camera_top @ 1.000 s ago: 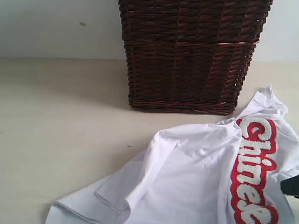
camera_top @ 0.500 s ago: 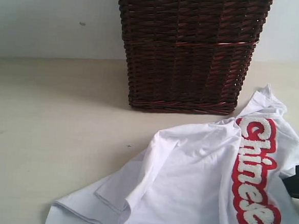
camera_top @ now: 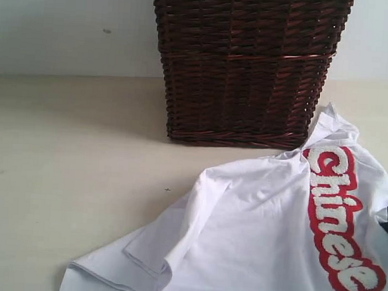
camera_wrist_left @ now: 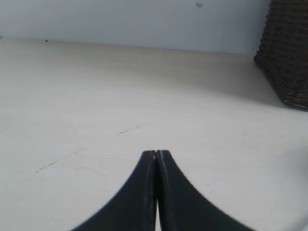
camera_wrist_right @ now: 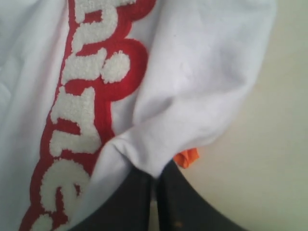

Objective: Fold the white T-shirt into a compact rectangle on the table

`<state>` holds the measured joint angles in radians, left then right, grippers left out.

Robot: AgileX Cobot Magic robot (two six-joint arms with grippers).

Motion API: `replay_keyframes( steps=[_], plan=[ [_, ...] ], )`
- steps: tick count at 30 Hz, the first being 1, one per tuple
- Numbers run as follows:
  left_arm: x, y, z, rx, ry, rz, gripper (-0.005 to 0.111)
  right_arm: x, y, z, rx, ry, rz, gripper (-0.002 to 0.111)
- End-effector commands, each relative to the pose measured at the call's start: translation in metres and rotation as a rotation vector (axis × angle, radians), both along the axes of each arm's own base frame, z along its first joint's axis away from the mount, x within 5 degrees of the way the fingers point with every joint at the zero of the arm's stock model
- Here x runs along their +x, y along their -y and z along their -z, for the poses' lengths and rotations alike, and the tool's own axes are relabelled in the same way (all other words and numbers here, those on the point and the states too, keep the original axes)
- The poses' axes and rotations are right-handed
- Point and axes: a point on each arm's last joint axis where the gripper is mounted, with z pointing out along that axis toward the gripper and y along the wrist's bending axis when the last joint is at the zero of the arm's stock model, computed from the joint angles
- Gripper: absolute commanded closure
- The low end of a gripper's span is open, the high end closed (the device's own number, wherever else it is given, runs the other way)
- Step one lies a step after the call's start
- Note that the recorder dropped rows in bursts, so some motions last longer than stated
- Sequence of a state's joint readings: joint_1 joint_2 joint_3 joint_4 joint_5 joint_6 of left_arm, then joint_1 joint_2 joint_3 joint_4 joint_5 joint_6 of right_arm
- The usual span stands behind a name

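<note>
White T-shirt (camera_top: 254,236) sprawls on beige table (camera_top: 66,163) — basket (camera_top: 246,62) behind.

One white T-shirt (camera_top: 254,236), one basket (camera_top: 246,69), one table (camera_top: 66,163), perhaps one tag (camera_wrist_right: 186,157).

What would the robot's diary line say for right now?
left fingers: shut, over table | right fingers: shut on white T-shirt by orange neck tag | fold: not started, shirt crumpled near wicker basket
</note>
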<state>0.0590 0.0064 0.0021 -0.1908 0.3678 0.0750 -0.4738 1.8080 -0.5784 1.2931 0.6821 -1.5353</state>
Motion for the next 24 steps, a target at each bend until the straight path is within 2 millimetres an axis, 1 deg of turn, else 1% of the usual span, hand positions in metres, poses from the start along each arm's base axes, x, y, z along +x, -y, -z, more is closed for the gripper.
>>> replay_keyframes(
  steps=[1, 5, 8, 11, 14, 16, 20, 21, 22, 24],
  plan=[
    [0.0, 0.0, -0.001, -0.004, 0.013, 0.005, 0.107, -0.003, 0.003, -0.017, -0.097, 0.056, -0.109, 0.106],
    [0.0, 0.0, -0.001, -0.004, 0.013, 0.005, 0.107, -0.013, 0.009, -0.038, -0.301, 0.084, -0.228, 0.106],
    [0.0, 0.0, -0.001, -0.004, 0.013, 0.005, 0.107, -0.018, 0.018, -0.053, -0.472, 0.11, -0.272, 0.106],
    [0.0, 0.0, -0.001, -0.005, 0.011, 0.005, 0.107, -0.022, 0.024, -0.069, -0.621, 0.144, -0.282, 0.106],
    [0.0, 0.0, -0.001, -0.005, 0.011, 0.005, 0.107, -0.027, 0.027, -0.079, -0.721, 0.156, -0.338, 0.106],
    [0.0, 0.0, -0.001, -0.005, 0.011, 0.005, 0.107, -0.03, 0.027, -0.08, -0.734, 0.141, -0.36, 0.106],
    [0.0, 0.0, -0.001, -0.005, 0.011, 0.005, 0.107, -0.035, 0.023, -0.078, -0.692, 0.1, -0.415, 0.104],
    [0.0, 0.0, -0.001, -0.005, 0.011, 0.005, 0.107, -0.035, 0.023, -0.078, -0.685, 0.102, -0.409, 0.102],
    [0.0, 0.0, -0.001, -0.005, 0.011, 0.005, 0.107, -0.035, 0.023, -0.078, -0.685, 0.103, -0.407, 0.097],
    [0.0, 0.0, -0.001, -0.005, 0.011, 0.005, 0.107, -0.033, 0.023, -0.078, -0.687, 0.117, -0.397, 0.083]
  ],
)
